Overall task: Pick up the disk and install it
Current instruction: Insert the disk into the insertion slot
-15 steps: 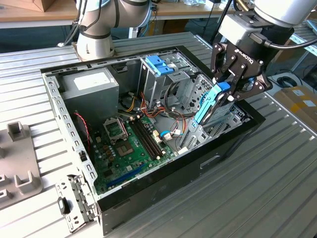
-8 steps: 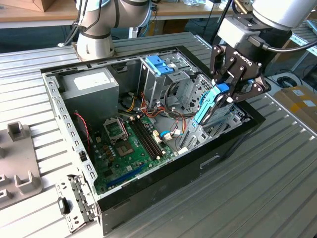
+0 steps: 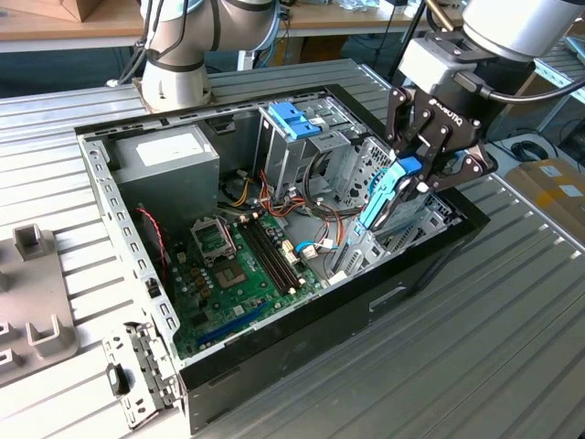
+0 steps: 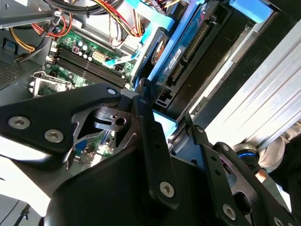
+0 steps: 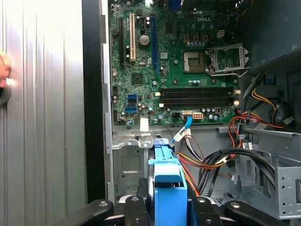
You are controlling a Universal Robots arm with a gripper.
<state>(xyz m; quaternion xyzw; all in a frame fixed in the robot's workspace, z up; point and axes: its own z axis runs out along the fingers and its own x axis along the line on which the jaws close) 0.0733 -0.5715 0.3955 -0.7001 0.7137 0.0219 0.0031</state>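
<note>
My gripper [image 3: 411, 169] is shut on the disk [image 3: 382, 199], a flat drive in a blue plastic carrier frame. It holds the disk on edge and tilted at the exterior view's right end of the open computer case [image 3: 430, 261]. The disk's lower end reaches down among the metal bay walls next to the case's side wall. In the first wrist view the blue frame [image 5: 167, 181] sits between my black fingers [image 5: 133, 207], above the bay floor. In the second wrist view the disk [image 4: 186, 44] runs away from the fingers [image 4: 146, 122] along the case wall.
Inside the case lie a green motherboard [image 3: 233, 270], a grey power supply box [image 3: 169, 155], a metal cage with a blue latch [image 3: 294, 119] and loose cables [image 5: 221, 157]. A hand [image 5: 3, 70] rests on the ribbed table. Grey fixtures [image 3: 37, 302] stand at the exterior view's left.
</note>
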